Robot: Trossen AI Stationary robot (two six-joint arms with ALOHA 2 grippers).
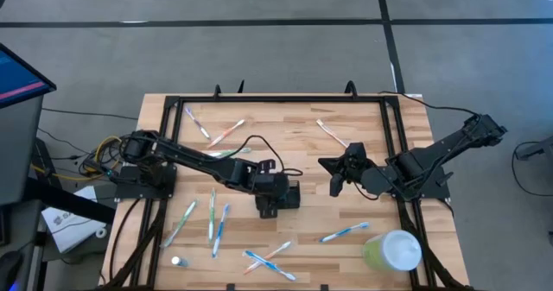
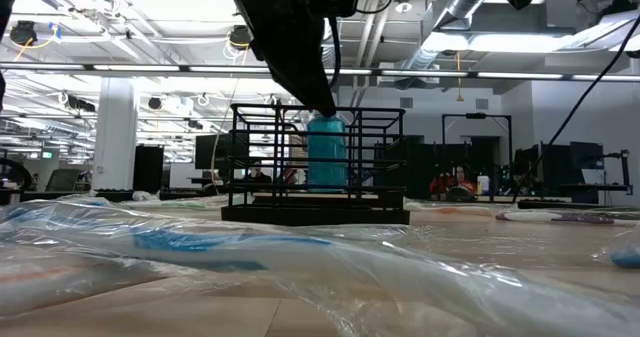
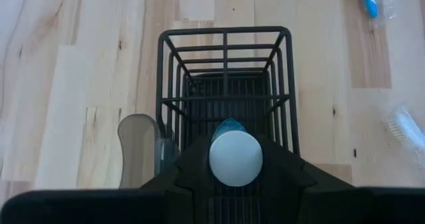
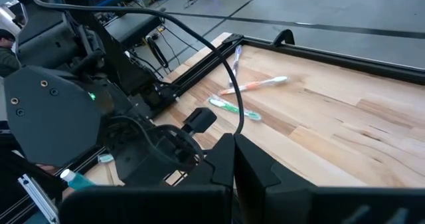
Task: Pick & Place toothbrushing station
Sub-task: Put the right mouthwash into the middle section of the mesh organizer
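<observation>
Landmark: we place everything by the toothbrushing station (image 1: 289,195), a black wire-grid holder standing upright near the middle of the wooden table (image 1: 285,144).
Station contents: in the low view we see a blue tube-shaped item (image 2: 326,153) standing inside the station (image 2: 316,162); in the left wrist view its pale round end (image 3: 235,158) shows just above the open grid top (image 3: 224,71).
Left gripper: the left gripper (image 1: 270,198) sits right over the station, on its left side in the high view. Its fingers are closed on the blue item, which pokes up between them in the left wrist view.
Right gripper: the right gripper (image 1: 339,172) hangs to the right of the station, apart from it. Its fingers are closed.
Near the station: wrapped toothbrushes lie left of it (image 1: 212,215), in front of it (image 1: 270,259) and to its front right (image 1: 345,232).
Farther off: a pale green cup with a white lid (image 1: 393,250) stands at the table's front right corner; more toothbrushes lie behind the station (image 1: 226,134), towards the black frame rail (image 1: 285,99).
Writing: we can read no brand, label or lettering on anything.
</observation>
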